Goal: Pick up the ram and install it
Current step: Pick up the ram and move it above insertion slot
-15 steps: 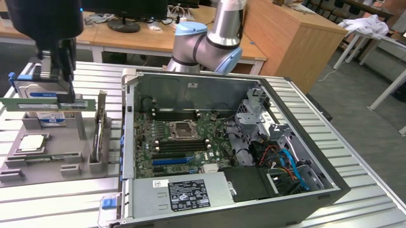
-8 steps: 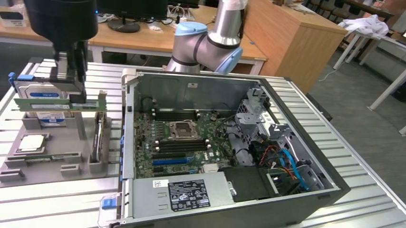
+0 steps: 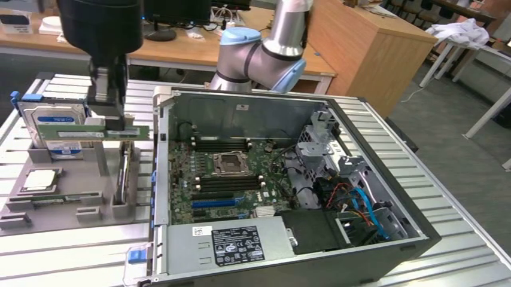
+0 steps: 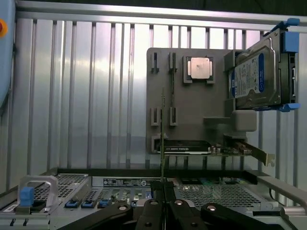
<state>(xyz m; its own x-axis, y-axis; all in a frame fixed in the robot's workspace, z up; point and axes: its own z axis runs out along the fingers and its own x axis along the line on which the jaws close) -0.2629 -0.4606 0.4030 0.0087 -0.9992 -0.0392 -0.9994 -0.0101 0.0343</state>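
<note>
The ram (image 3: 80,132) is a long green stick, held level above the grey parts holder (image 3: 72,206), at the exterior view's left of the open computer case (image 3: 399,197). My gripper (image 3: 116,127) is shut on it near one end. The wrist view has the ram (image 4: 163,139) edge-on as a thin line running out from between my gripper (image 4: 163,203) fingers, with the holder (image 4: 192,120) beyond it. Black memory slots (image 3: 226,144) lie on the green motherboard (image 3: 231,179) inside the case.
A hard drive (image 3: 52,128) with a blue label stands at the holder's back. A silver processor (image 3: 40,179) and an expansion card (image 3: 124,173) also sit on the holder. The arm's base (image 3: 264,54) rises behind the case. A power supply (image 3: 231,242) and cables (image 3: 359,203) fill the case's near side.
</note>
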